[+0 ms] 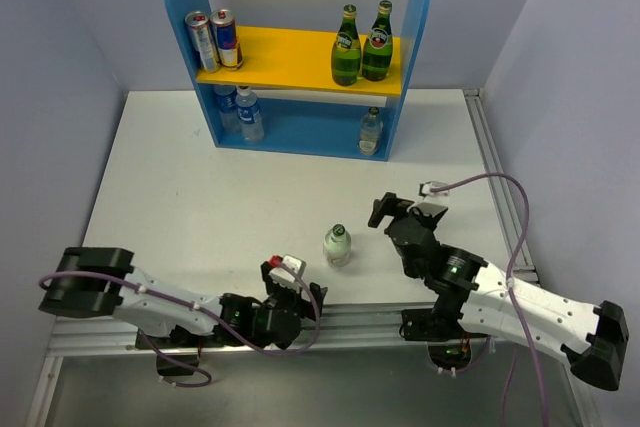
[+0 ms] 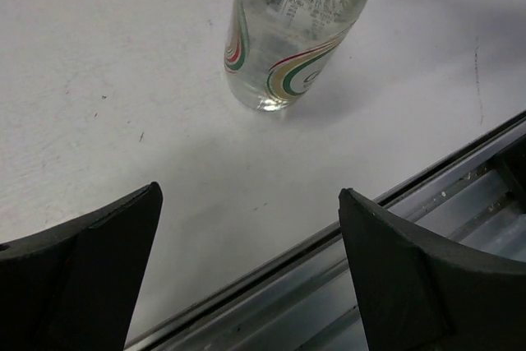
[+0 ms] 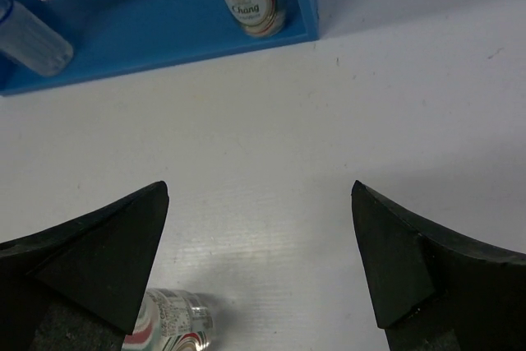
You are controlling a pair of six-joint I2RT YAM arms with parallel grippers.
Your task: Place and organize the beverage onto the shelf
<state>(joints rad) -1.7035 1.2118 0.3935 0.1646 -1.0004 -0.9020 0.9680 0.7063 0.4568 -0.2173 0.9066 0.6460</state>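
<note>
- White table [image 1: 200, 207], matt and faintly scuffed, evenly lit.
- Pale lavender-grey walls [image 1: 50, 47] close it in on three sides.
- Aluminium rail [image 1: 365, 322] along the near edge.

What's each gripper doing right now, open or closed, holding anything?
Left gripper: jaws open, holding nothing.
Right gripper: jaws open, holding nothing.

We log two drink cans at the far left of the top view: the left can [image 1: 202, 40], silver with red-orange, and the right can [image 1: 226, 37], blue and silver with a red mark. Both stand upright, side by side, touching or nearly so. We see a white tabletop [image 1: 200, 197]; the left wrist view shows small dark specks and one thin dark scratch [image 2: 477, 78] on it. A grooved metal rail [image 1: 370, 317] runs along its near edge. Pale lilac-grey walls [image 1: 60, 67] close in left, back and right.
</note>
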